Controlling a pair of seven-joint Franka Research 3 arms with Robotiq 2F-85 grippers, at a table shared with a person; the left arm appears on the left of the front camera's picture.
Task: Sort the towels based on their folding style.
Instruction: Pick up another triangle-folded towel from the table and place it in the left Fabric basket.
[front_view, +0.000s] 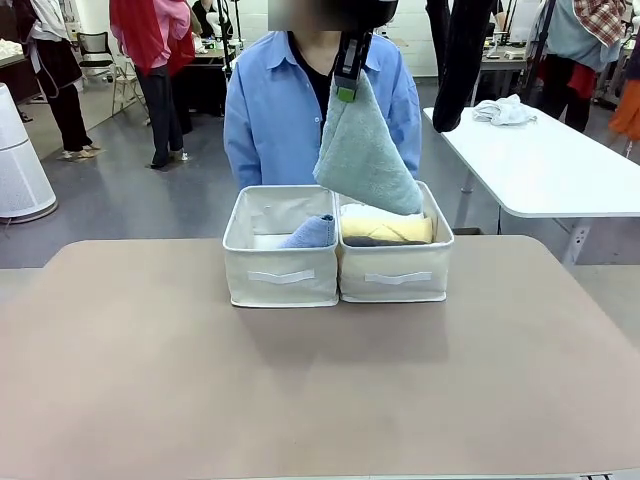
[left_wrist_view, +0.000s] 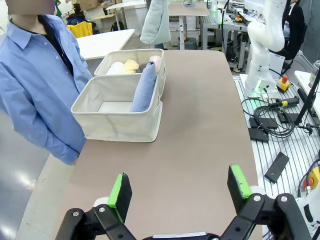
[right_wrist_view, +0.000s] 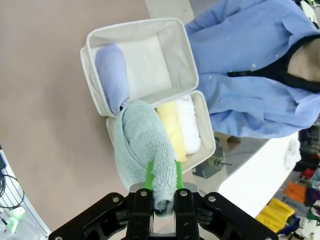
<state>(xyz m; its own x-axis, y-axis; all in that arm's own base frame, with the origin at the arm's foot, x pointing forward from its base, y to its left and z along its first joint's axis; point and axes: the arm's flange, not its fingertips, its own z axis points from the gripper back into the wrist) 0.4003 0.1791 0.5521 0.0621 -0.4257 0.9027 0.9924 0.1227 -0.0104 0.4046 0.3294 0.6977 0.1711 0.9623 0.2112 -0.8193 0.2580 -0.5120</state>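
The right wrist view looks down on the right gripper (right_wrist_view: 162, 181), jaws pinching the tip of the grey-green cone towel (right_wrist_view: 142, 150), which hangs above the two beige bins. The front view shows that towel (front_view: 366, 155) dangling over the right bin (front_view: 395, 275). The left wrist view shows the left gripper (left_wrist_view: 181, 190) with jaws spread, above the tabletop (left_wrist_view: 200, 145). The left bin (front_view: 282, 275) holds a lavender-blue cone towel (front_view: 312, 234); the right bin holds yellow (front_view: 390, 230), white (right_wrist_view: 190, 125), dark grey (front_view: 365, 241) and pink (left_wrist_view: 155, 60) rolls.
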